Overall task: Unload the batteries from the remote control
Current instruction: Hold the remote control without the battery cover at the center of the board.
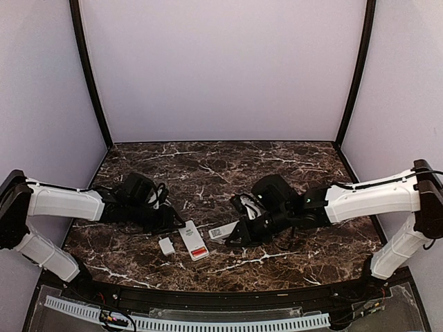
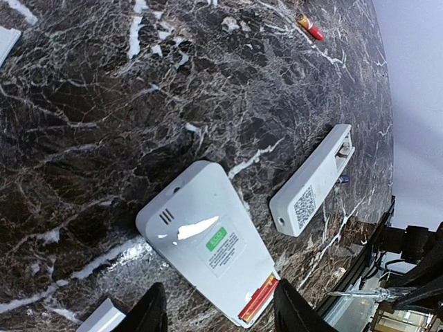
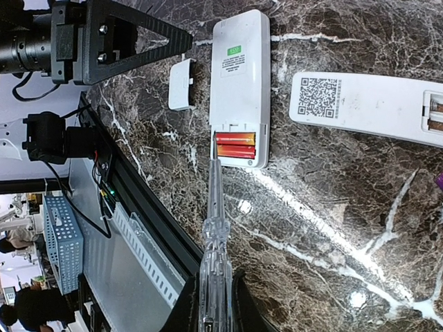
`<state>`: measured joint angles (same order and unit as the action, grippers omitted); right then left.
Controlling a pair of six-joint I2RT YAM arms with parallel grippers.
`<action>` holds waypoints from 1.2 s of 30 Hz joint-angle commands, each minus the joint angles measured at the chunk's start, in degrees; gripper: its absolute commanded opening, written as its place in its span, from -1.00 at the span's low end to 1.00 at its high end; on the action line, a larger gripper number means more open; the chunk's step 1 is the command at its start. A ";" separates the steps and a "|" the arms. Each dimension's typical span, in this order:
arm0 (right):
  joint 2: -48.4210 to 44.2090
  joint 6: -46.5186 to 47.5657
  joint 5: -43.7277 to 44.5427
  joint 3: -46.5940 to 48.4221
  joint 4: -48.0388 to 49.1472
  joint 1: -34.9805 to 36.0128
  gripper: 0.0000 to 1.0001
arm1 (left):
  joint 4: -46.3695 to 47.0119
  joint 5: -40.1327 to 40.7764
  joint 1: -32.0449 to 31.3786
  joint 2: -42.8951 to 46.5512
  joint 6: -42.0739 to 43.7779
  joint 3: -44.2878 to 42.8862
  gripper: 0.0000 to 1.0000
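Counter (image 1: 277, 166): dark marble-pattern surface, white veining. Lying directly on it:
- a wide white remote (image 1: 194, 243), back up, battery bay uncovered at its near end
- a slim white remote (image 1: 223, 231) near its right side, QR label up
- a small white cover (image 1: 166, 245) just beside its left, not touching
- a loose red battery (image 2: 310, 28) well apart, past the slim remote

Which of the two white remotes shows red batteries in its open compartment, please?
The wider remote with the green sticker; two red batteries lie at its end. The other remote bears a QR code instead.

Left hand (image 2: 220, 304) spread apart, right hand (image 3: 214, 308) pinched closed, both reaching inward
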<state>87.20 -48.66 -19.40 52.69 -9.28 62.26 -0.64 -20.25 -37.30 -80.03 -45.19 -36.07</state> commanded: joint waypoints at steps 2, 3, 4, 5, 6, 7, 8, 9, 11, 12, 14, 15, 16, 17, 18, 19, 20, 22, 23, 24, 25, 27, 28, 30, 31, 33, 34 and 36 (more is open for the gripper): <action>0.95 -0.42 2.11 0.57 -0.13 1.00 -1.00 | -0.40 -0.39 -0.27 -2.85 0.64 1.26 0.04; 0.99 -0.53 2.24 0.51 -0.07 1.09 -1.00 | -0.27 -0.58 -0.25 -3.33 0.85 1.09 0.03; 1.04 -0.59 2.30 0.57 -0.03 1.17 -1.00 | -0.09 -0.86 -0.30 -4.18 1.00 0.92 0.03; 1.12 -0.59 2.42 0.51 0.04 1.17 -1.00 | -0.03 -0.94 -0.31 -4.61 1.36 0.57 0.04; 1.13 -0.76 2.48 0.45 0.24 1.21 -1.00 | 0.23 -1.15 -0.32 -5.42 1.57 0.39 0.04; 1.13 -0.89 2.64 0.36 0.34 1.35 -1.00 | 0.35 -1.26 -0.27 -5.90 2.01 -0.07 0.04; 1.13 -1.10 2.69 0.27 0.42 1.41 -1.00 | 0.44 -1.63 -0.31 -6.78 2.15 -0.32 0.03; 1.18 -1.26 2.72 0.23 0.44 1.43 -1.00 | 0.50 -1.98 -0.31 -7.23 2.50 -0.82 0.04; 1.19 -1.55 2.95 0.14 0.21 1.68 -1.00 | 2.23 -3.07 -0.32 -8.68 2.95 -1.69 0.03; 1.22 -1.62 3.08 0.20 0.08 1.79 -1.00 | 2.69 -3.75 -0.32 -9.56 3.11 -2.06 0.03; 1.22 -1.73 3.57 0.35 -0.46 2.03 -1.00 | 2.37 -4.50 -0.32 -11.11 4.46 -3.46 0.03; 1.18 -1.86 3.84 0.39 -0.79 2.10 -1.00 | 1.52 -4.94 -0.32 -11.46 4.96 -4.48 0.02; 1.13 -1.95 4.09 0.46 -1.08 2.26 -1.00 | 1.21 -5.05 -0.32 -12.21 6.13 -5.08 0.02; 1.13 -2.02 4.36 0.48 -1.35 2.38 -1.00 | -0.64 -5.01 -0.32 -12.45 6.72 -6.12 0.02; 1.05 -2.17 4.66 0.49 -1.58 2.54 -1.00 | -1.40 -4.91 -0.27 -12.81 7.97 -6.95 0.01; 1.05 -2.34 4.95 0.44 -1.72 2.64 -1.00 | -2.59 -4.80 -0.26 -12.88 8.56 -7.28 0.01; 1.04 -2.51 5.17 0.41 -1.79 2.69 -1.00 | -2.95 -4.76 -0.25 -12.94 9.69 -7.79 0.01; 1.10 -3.01 5.46 0.25 -1.67 2.72 -1.00 | -4.11 -4.93 -0.27 -13.09 11.37 -8.61 0.01; 1.34 -3.20 5.47 0.30 -1.66 2.74 -1.00 | -5.14 -5.07 -0.24 -13.28 12.02 -8.94 0.01; 1.57 -3.37 5.43 0.37 -1.63 2.74 -1.00 | -5.72 -5.11 -0.23 -13.43 13.12 -9.70 0.01; 1.88 -3.51 5.42 0.58 -1.66 2.77 -1.00 | -6.83 -5.23 -0.23 -13.71 13.69 -10.01 0.01; 2.45 -3.92 5.33 0.97 -1.77 2.97 -1.00 | -8.23 -5.38 -0.24 -14.01 15.14 -10.79 0.00; 2.63 -4.02 5.34 1.20 -1.75 3.15 -1.00 | -8.63 -5.44 -0.24 -14.10 15.75 -11.02 0.00; 3.24 -4.35 5.47 1.53 -1.75 3.32 -1.00 | -9.15 -6.13 -0.26 -14.17 16.08 -10.88 0.00; 3.50 -4.53 5.51 1.66 -1.64 3.45 -1.00 | -9.27 -6.34 -0.30 -14.34 16.05 -10.78 -0.01; 4.03 -4.72 5.58 1.92 -1.65 3.70 -1.00 | -9.67 -6.94 -0.27 -14.56 15.94 -10.61 -0.05; 4.30 -4.77 5.63 2.18 -1.70 3.79 -1.00 | -9.82 -7.16 -0.25 -14.72 15.89 -10.56 -0.07; 4.66 -4.84 6.01 2.82 -2.08 4.05 -1.00 | -9.77 -7.17 -0.30 -14.87 15.82 -10.40 -0.12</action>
<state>90.80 -52.75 -14.72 53.19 -10.81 65.41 -7.70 -26.13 -37.30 -94.43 -30.74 -46.06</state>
